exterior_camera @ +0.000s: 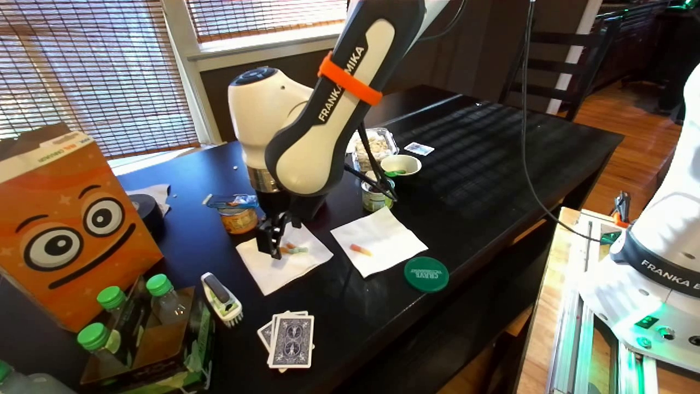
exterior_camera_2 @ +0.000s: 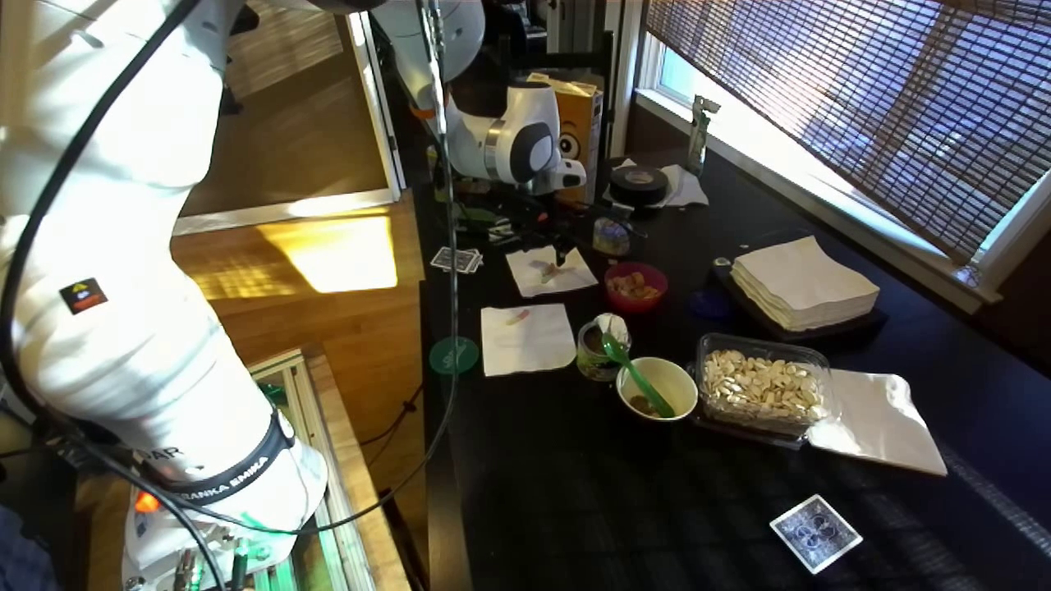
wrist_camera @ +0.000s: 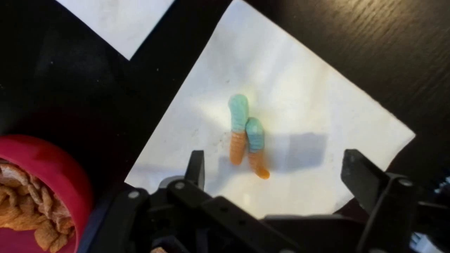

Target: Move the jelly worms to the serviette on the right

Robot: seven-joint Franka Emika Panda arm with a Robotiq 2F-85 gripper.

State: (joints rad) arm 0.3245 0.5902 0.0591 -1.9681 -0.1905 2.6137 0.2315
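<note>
While two jelly worms (wrist_camera: pixel 239 128) lie side by side on the left serviette (exterior_camera: pixel 276 276), a third worm (exterior_camera: pixel 361 250) rests on the right serviette (exterior_camera: pixel 391 238), seen in an exterior view. So the task looks partly done: one worm is where it should be, two remain to carry over. The gripper (wrist_camera: pixel 276 170) hangs over the pair, jaws spread wide, gripping nothing; closing on a worm seems next. Farther out, a red bowl (wrist_camera: pixel 66 179) stands near the left serviette, and on the table (exterior_camera: pixel 481 164) a green disc (exterior_camera: pixel 426 274) lies just beside the right one.
</note>
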